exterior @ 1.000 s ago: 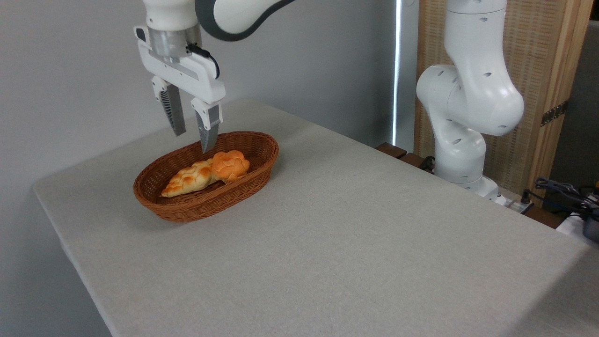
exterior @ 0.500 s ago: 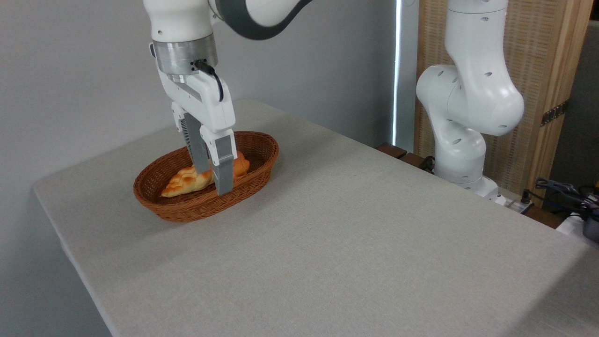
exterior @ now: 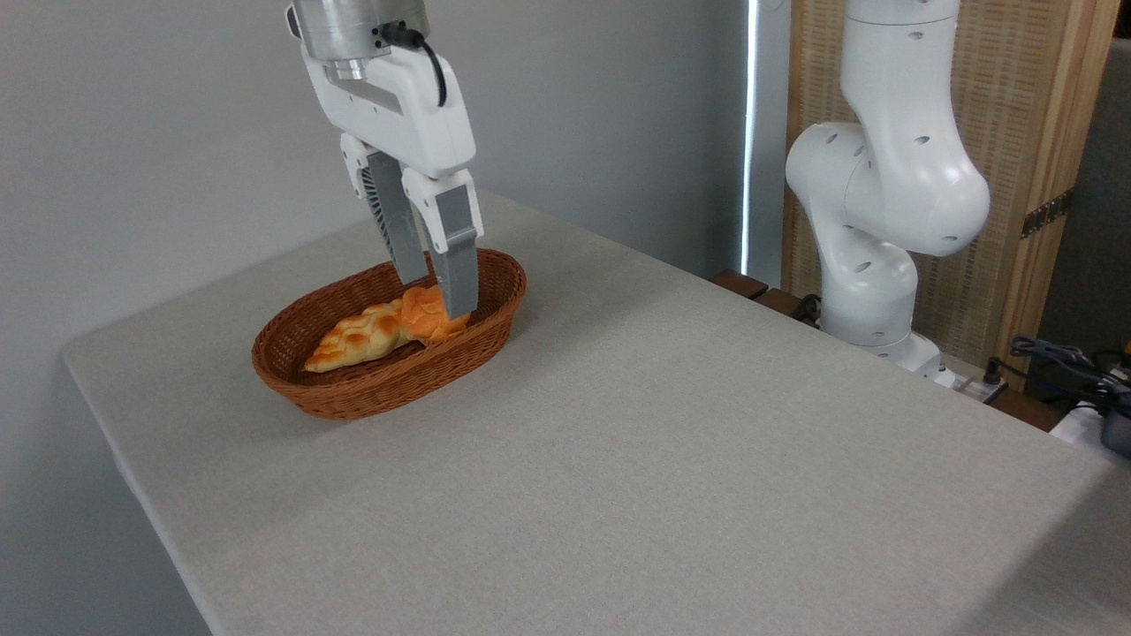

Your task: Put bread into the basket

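Observation:
The bread (exterior: 423, 321), a small round orange bun, lies inside the brown wicker basket (exterior: 353, 399) near its right end, touching a paler braided loaf (exterior: 357, 336). My gripper (exterior: 437, 299) hangs high above the table, in front of the bun in the view, its grey fingers pointing down, and the nearer finger (exterior: 458, 265) covers the bun's right edge. The fingers stand wide apart with nothing held between them.
The basket sits on the grey table (exterior: 618, 459) near its far left side. The arm's white base (exterior: 870, 265) stands beyond the table's right edge, in front of a wooden screen. Cables lie at the far right.
The gripper dropped down in front of the basket's contents, then rose and shifted a little right. The bun and loaf stayed where they lay.

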Motion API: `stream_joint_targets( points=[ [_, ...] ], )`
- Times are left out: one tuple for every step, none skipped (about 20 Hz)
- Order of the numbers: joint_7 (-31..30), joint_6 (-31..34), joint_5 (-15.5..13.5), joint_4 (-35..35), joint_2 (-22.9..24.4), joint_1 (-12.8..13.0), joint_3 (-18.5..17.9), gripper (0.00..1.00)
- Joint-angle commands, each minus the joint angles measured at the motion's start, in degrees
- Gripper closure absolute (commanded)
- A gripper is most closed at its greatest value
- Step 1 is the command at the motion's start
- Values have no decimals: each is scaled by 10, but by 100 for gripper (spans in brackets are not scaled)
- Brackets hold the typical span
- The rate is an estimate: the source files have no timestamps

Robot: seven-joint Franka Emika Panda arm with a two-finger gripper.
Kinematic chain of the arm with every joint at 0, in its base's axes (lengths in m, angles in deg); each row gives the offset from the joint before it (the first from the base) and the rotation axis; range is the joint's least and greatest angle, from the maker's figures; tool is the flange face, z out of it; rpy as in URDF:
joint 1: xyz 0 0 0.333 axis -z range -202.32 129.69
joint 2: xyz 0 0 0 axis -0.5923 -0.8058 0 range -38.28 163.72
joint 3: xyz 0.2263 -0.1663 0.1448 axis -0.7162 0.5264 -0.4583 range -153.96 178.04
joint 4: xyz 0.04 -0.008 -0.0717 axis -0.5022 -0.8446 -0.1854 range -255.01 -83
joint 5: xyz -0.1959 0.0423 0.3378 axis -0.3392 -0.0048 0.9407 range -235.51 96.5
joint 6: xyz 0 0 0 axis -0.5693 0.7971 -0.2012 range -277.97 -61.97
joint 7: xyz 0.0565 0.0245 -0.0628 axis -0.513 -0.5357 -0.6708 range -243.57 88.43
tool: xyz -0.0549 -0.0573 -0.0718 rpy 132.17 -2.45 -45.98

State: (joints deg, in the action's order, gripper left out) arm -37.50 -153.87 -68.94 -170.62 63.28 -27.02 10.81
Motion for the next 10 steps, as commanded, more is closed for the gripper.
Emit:
stream_joint_targets(
  points=[
    [1, 17, 3, 15, -5, -19, 0, 0],
    [2, 17, 5, 14, -5, -20, -2, 0],
    [2, 17, 5, 14, -5, -20, -3, 0],
    [3, 17, 7, 14, -5, -21, -3, 0],
    [3, 17, 8, 13, -6, -21, -3, 0],
    [4, 16, 8, 13, -6, -21, -4, 0],
    [4, 16, 8, 13, -6, -21, -4, 0],
    [4, 16, 8, 12, -6, -21, -4, 0],
    [4, 16, 8, 12, -6, -21, -4, 0],
    [4, 15, 8, 12, -6, -21, -4, 0]
  ],
)
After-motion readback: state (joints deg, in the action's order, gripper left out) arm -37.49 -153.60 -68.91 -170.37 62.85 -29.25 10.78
